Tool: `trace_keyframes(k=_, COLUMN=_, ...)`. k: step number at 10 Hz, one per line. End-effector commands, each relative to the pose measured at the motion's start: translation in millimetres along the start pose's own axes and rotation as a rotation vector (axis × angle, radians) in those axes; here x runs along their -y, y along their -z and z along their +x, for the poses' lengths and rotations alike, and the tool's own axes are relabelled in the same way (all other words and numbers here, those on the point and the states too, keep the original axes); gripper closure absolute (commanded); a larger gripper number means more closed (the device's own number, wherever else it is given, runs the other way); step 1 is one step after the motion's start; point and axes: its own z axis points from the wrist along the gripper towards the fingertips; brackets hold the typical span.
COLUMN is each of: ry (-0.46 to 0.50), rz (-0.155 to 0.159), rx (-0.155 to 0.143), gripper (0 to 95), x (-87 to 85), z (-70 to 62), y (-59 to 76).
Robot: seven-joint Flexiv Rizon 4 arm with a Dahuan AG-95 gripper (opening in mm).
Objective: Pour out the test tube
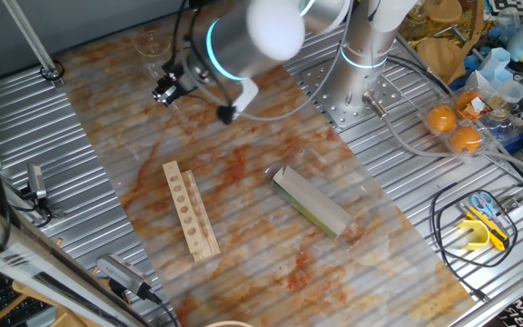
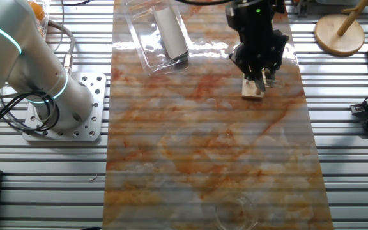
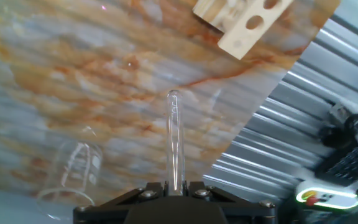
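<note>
The slim clear glass test tube (image 3: 175, 140) is pinched at one end between the black fingers of the claw (image 3: 174, 186) and juts straight out along them, its rounded tip hanging free above the marbled orange-and-grey counter (image 3: 73, 68). In the hand view the jaws close snugly on the tube's end, so the grip sits at the very end and not at the middle. The tube looks thin-walled and very light, stiff but brittle; a hard squeeze or a knock of that free tip against anything rigid would likely crack it, and smooth glass between hard fingers could slide or twist if the hold is loose. Held by one end, the long free length acts as a lever, so tilting for the pour probably wants a slow, even wrist roll. Whether any liquid is inside cannot be told, as the glass shows only reflections. A clear glass beaker (image 3: 76, 171) stands on the counter just to the lower left of the tube in the hand view, apart from it, and seems the likely target for the pour; it too is transparent and easy to misjudge. The pale wooden rack with round holes (image 3: 244, 22) lies flat farther off, well apart from the tube, and plays no part in the hold.
</note>
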Motion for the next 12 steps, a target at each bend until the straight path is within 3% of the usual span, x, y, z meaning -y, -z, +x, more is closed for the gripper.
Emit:
trace_keyframes(k=1, ry=0.019, rz=0.022, rx=-0.005, gripper=95.0, x=1.5, z=-0.4, y=-0.4)
trace_keyframes(k=3, ry=-0.016, rz=0.015, rx=0.006, gripper=95.0, x=7.0, z=-3.2, y=0.8)
trace_keyframes(k=5, ry=-0.012, rz=0.011, rx=-0.003, gripper=95.0, x=23.3, z=-10.8, y=8.2)
trace_keyframes(k=6, ry=-0.019, rz=0.002, rx=-0.014, gripper=95.0, x=39.2, z=-18.3, y=18.6)
trace_keyframes(k=10, ry=-0.052, rz=-0.011, rx=-0.039, gripper=95.0, x=64.5, z=-30.7, y=45.5)
trace_keyframes(k=12, ry=-0.089, rz=-0.035, rx=-0.048, gripper=95.0, x=74.0, z=-36.7, y=58.2)
